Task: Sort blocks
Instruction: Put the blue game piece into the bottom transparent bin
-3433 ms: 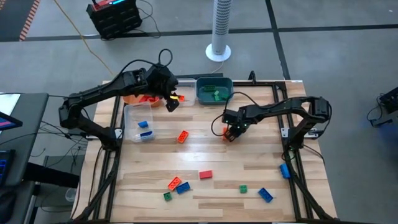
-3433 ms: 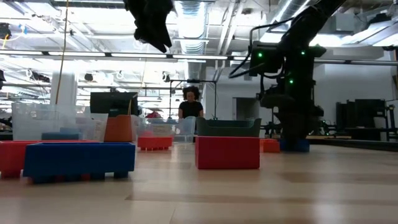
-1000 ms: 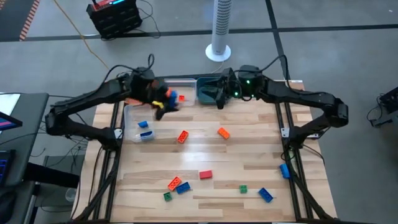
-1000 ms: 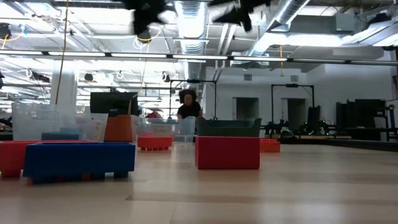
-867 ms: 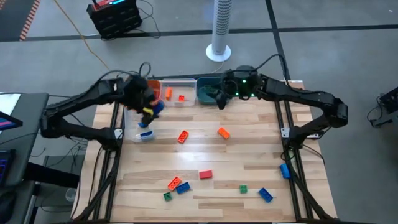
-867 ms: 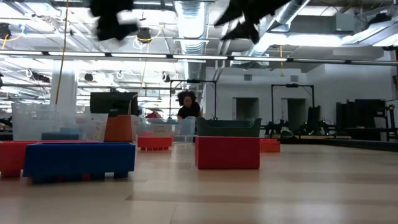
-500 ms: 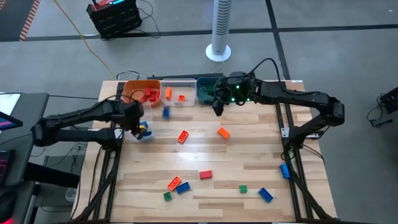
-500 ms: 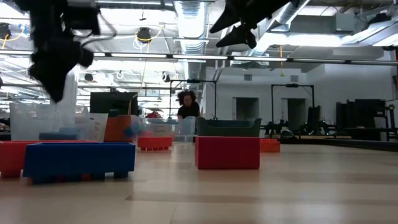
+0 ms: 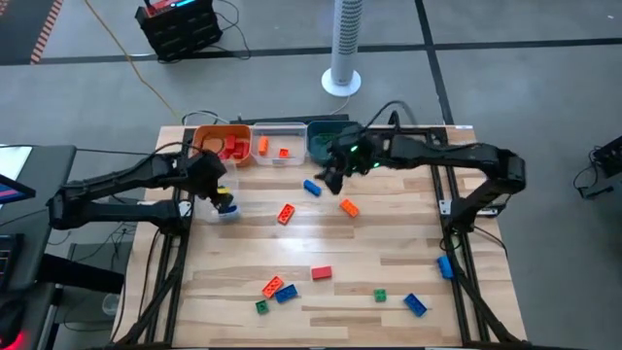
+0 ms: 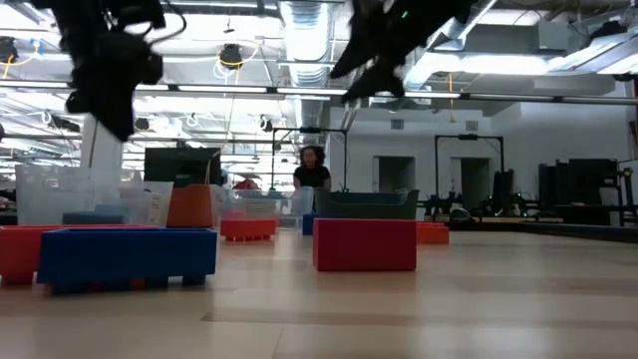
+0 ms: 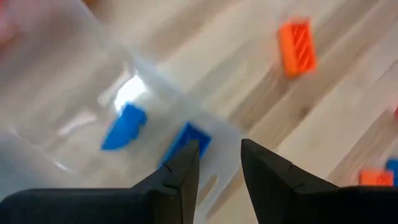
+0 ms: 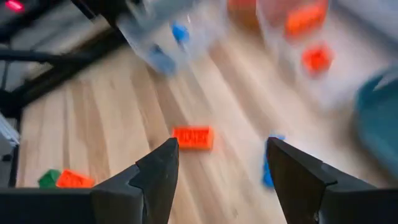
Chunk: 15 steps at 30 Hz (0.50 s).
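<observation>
Loose blocks scattered over the worktop (image 9: 389, 253), three bins along its far edge.

Ten small studded blocks lie loose: four blue (image 9: 311, 188), three orange (image 9: 348, 207), two green (image 9: 381, 295), one red (image 9: 321, 273). The left gripper (image 9: 222, 197), at the clear bin (image 9: 216, 209) near the left edge, has its fingers slightly parted and holds nothing. The right gripper (image 9: 333, 181), fingers wide and empty, hangs just before the teal bin (image 9: 321, 141).

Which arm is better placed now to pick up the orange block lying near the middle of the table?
The right. The right gripper hovers with jaws open close beside the orange block, while the left gripper is across the table over the clear bin holding blue blocks.
</observation>
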Each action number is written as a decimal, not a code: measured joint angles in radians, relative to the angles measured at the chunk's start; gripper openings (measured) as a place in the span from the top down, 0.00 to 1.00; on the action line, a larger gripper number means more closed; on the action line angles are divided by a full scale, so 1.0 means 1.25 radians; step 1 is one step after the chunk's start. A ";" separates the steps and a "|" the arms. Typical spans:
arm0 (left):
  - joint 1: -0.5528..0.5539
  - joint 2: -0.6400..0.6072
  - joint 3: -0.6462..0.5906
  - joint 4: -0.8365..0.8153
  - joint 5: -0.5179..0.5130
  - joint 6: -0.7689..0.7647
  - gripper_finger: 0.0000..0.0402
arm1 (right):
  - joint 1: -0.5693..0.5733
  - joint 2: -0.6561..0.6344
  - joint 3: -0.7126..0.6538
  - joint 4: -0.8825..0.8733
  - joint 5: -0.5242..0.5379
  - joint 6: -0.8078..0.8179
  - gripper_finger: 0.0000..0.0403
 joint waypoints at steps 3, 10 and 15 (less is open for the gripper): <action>0.000 0.002 0.052 -0.002 -0.023 -0.006 0.72 | 0.018 0.075 -0.001 -0.012 0.020 0.083 0.38; 0.000 0.002 0.157 -0.008 -0.022 -0.014 0.72 | 0.043 0.180 -0.001 -0.031 0.087 0.077 0.38; 0.000 0.003 0.184 -0.005 -0.011 0.005 0.72 | 0.032 0.212 0.000 -0.026 0.089 0.025 0.38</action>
